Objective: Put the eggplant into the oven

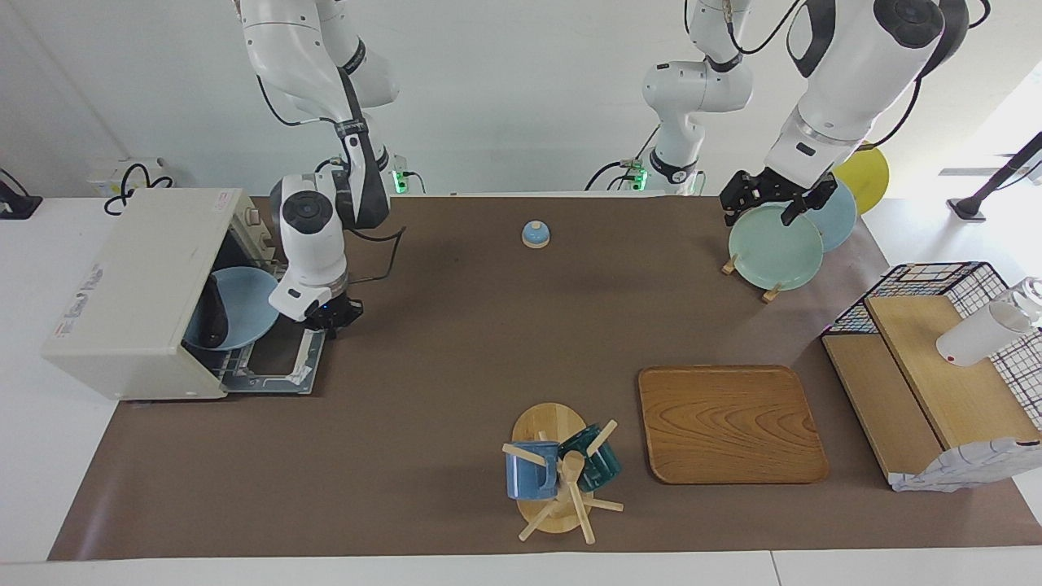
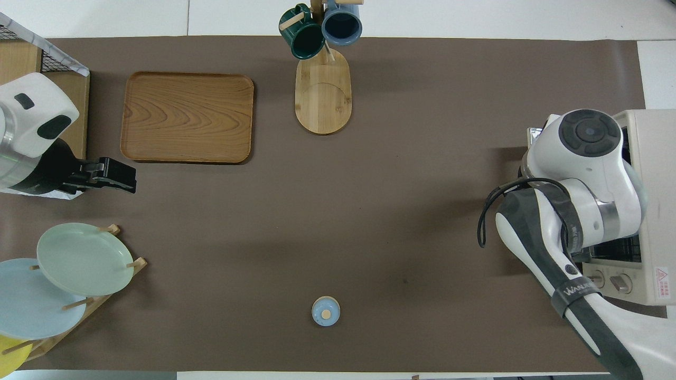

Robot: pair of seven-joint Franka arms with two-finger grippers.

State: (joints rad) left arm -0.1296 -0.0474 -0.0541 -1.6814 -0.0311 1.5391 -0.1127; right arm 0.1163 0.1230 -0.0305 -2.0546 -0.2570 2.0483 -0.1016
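The cream-white oven (image 1: 138, 293) stands at the right arm's end of the table, with its door (image 1: 277, 368) folded down flat. A blue plate (image 1: 244, 308) sits on the rack, partly inside the oven. The dark eggplant (image 1: 214, 316) lies on the plate, inside the oven's opening. My right gripper (image 1: 330, 313) is low over the open door, beside the plate's outer rim. In the overhead view the right arm (image 2: 581, 174) covers the oven's (image 2: 652, 211) front, so the eggplant is hidden there. My left gripper (image 1: 769, 210) waits open and empty beside the plate rack; it also shows in the overhead view (image 2: 113, 175).
A rack with green and blue plates (image 1: 775, 247) stands near the left arm. A small blue knobbed lid (image 1: 536, 234) sits mid-table near the robots. A wooden tray (image 1: 730, 423) and a mug tree (image 1: 562, 472) lie farther out. A wire basket with wooden boards (image 1: 936, 374) is at the left arm's end.
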